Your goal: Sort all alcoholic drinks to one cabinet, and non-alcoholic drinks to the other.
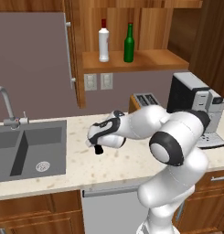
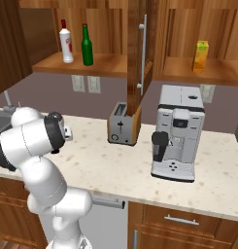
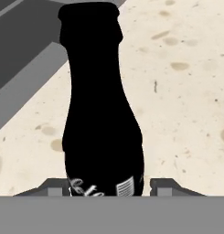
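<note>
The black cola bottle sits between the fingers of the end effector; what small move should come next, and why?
Probably close the fingers on the black cola bottle. The end effector appears still open around its lower body, a finger at each side. The white bottle and green bottle share the left cabinet; the juice carton stands in the right one, so the cola likely goes there.

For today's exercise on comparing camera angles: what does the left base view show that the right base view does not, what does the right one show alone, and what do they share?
Left base view alone: most of the sink and the small black bottle's end under the hand.
Right base view alone: the juice carton standing in the right-hand cabinet.
Both: the white bottle and the green bottle side by side in the other cabinet, the toaster and the coffee machine on the counter.
</note>
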